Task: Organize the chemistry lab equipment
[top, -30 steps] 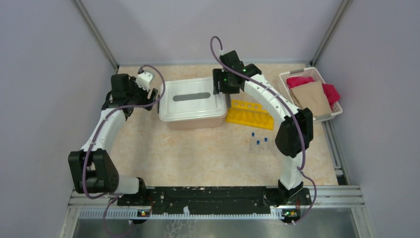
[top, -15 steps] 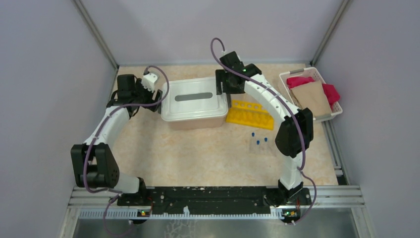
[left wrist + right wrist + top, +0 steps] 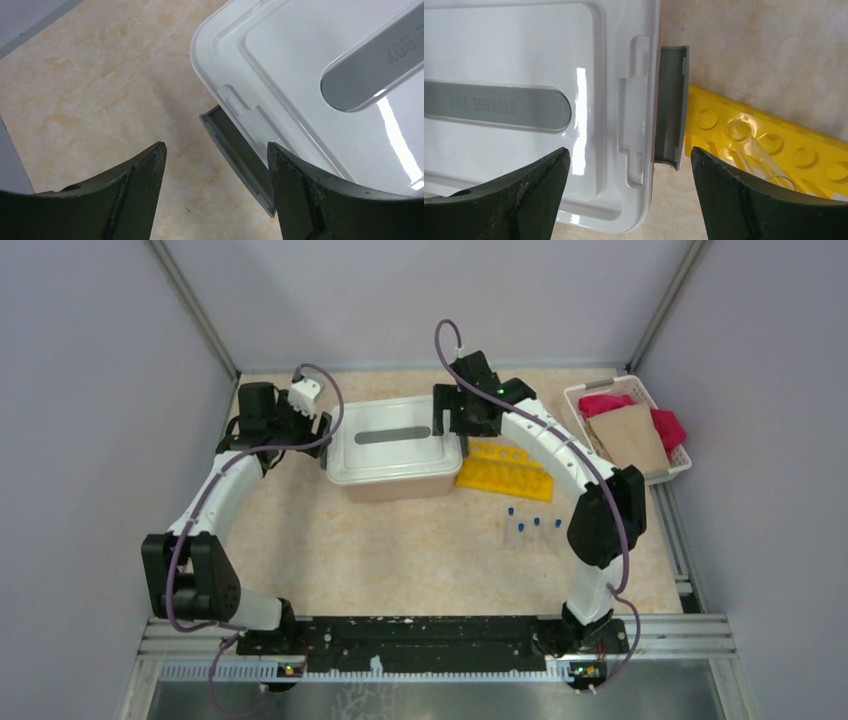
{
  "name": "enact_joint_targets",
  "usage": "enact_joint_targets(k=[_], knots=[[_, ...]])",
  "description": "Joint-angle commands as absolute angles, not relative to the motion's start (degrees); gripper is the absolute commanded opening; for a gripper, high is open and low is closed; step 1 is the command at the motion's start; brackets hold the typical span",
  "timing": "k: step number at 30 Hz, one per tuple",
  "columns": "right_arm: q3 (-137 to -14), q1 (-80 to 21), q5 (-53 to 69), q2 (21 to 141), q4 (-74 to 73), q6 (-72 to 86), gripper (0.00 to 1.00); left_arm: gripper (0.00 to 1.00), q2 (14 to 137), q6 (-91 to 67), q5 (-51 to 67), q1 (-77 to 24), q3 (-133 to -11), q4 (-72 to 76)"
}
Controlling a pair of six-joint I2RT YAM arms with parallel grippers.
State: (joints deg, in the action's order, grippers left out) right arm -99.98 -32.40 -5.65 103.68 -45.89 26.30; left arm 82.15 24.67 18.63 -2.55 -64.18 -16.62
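Beige tabletop (image 3: 400,550), rack (image 3: 500,476) partly under right arm (image 3: 556,446)

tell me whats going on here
Two arms are at a white storage box with its lid on. The left gripper hangs open over the gray left latch, and the right gripper hangs open over the right latch. Neither holds anything. A yellow rack lies beside the box's right end with a clear tube on it. A few blue-capped tubes lie loose on the table.
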Motion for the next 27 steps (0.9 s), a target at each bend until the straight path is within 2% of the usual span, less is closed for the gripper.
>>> enact_joint_targets(k=[1,10,12,14,16,18,23,27], knots=[[-99.4,-32.7,-6.0,101.3,-43.7,27.2,0.89,0.81,79.8,23.8,21.4,-2.9,-66.0,-17.0],[-97.5,-32.4,-7.2,101.3,-42.7,28.4,0.94,0.86,79.3,19.2,24.1,-0.6,-66.6,-20.3],[-97.3,-32.4,-6.9,101.4,-42.3,28.7,0.95,0.89,79.3,17.5,27.8,2.2,-68.7,-22.5],[-96.8,-32.3,-7.0,101.7,-41.8,29.0,0.95,0.97,79.5,15.2,30.7,4.8,-70.4,-24.4],[-96.2,-32.1,-6.9,102.1,-41.3,29.2,0.94,0.99,79.6,12.8,33.4,7.0,-70.8,-25.7],[-95.9,-31.9,-7.3,102.4,-41.5,29.6,0.9,0.99,79.7,10.9,35.5,7.8,-69.3,-25.8],[-94.4,-31.0,-7.1,101.8,-40.9,29.8,0.7,0.99,81.9,4.7,40.1,8.2,-65.2,-24.1],[-94.7,-31.0,-7.4,101.8,-41.3,28.8,0.66,0.99,85.8,1.7,44.9,8.6,-66.1,-25.4]])
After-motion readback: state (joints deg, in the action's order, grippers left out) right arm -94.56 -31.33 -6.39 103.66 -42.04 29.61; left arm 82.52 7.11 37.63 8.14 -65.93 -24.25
